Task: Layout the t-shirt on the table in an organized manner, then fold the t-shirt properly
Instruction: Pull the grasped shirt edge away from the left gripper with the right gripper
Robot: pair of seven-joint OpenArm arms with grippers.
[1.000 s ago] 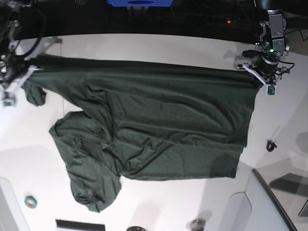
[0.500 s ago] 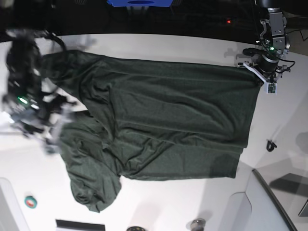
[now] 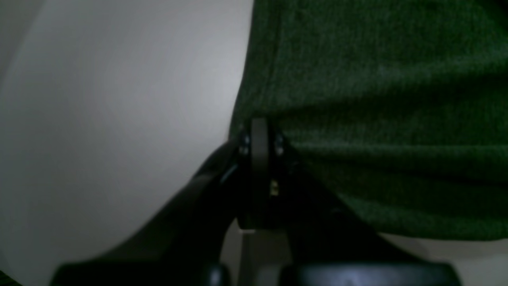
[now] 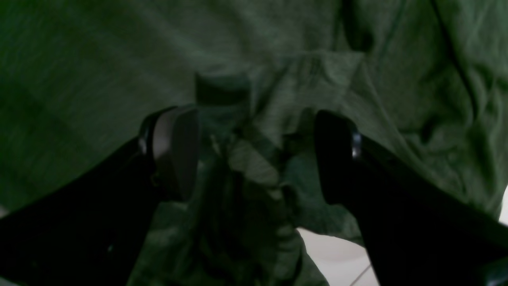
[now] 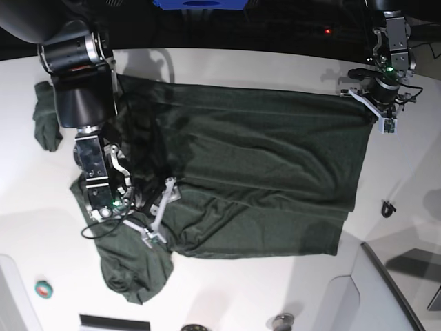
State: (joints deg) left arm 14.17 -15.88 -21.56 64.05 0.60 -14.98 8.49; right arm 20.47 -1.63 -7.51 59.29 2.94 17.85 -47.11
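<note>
Right gripper (image 5: 157,210) moved off the far left shirt corner to the bunched middle-left, jaws now spread over crumpled cloth, released sleeve slumped at the left edge, left gripper (image 5: 372,109) unchanged, pinching the green t-shirt (image 5: 262,172) corner, shirt spread across the white table (image 5: 227,65).

Green t-shirt (image 5: 262,172) across white table (image 5: 227,65)

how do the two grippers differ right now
The left gripper is shut, pinching the t-shirt at its corner edge; the right gripper is open, its jaws either side of bunched cloth. The left sits at the shirt's border beside the bare table; the right is over the shirt's crumpled part. Both are black.
</note>
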